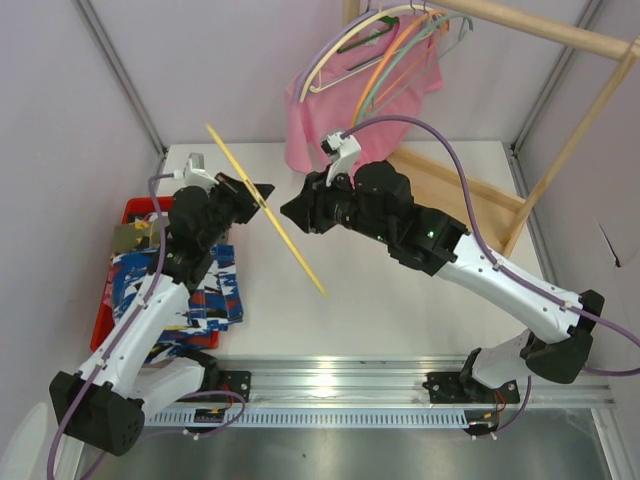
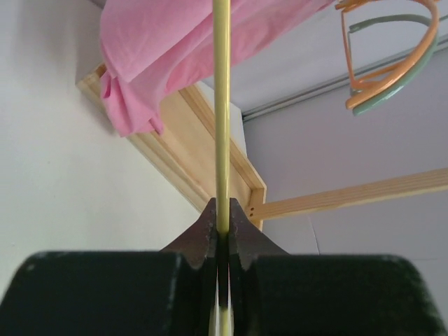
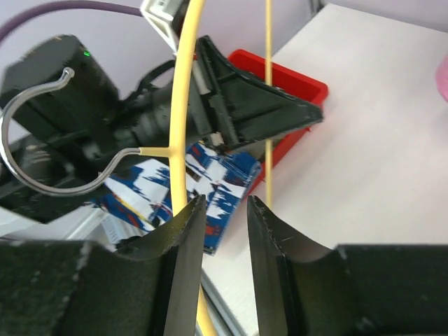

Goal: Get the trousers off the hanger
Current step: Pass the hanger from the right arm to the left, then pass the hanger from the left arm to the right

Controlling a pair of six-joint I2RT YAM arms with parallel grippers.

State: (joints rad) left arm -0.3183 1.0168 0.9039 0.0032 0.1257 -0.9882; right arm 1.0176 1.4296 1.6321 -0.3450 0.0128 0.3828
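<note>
The left pincer (image 1: 262,190) is clamped on the yellow hanger (image 1: 285,235). The right pincer (image 1: 290,210), jaws apart, sits just beside it. The trousers (image 1: 218,290) lie heaped below the left pincer, by a red tray (image 1: 133,208) on the bench (image 1: 400,295).

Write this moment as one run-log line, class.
left arm: jaws shut on yellow hanger | right arm: jaws open, close to hanger | hanger bare | blue-print trousers lying at red tray

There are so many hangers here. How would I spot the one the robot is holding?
Start at the white table. Over its middle a thin yellow hanger slants, pinched in the left tool. Unlike the other hangers, it is off the wooden rail.
</note>
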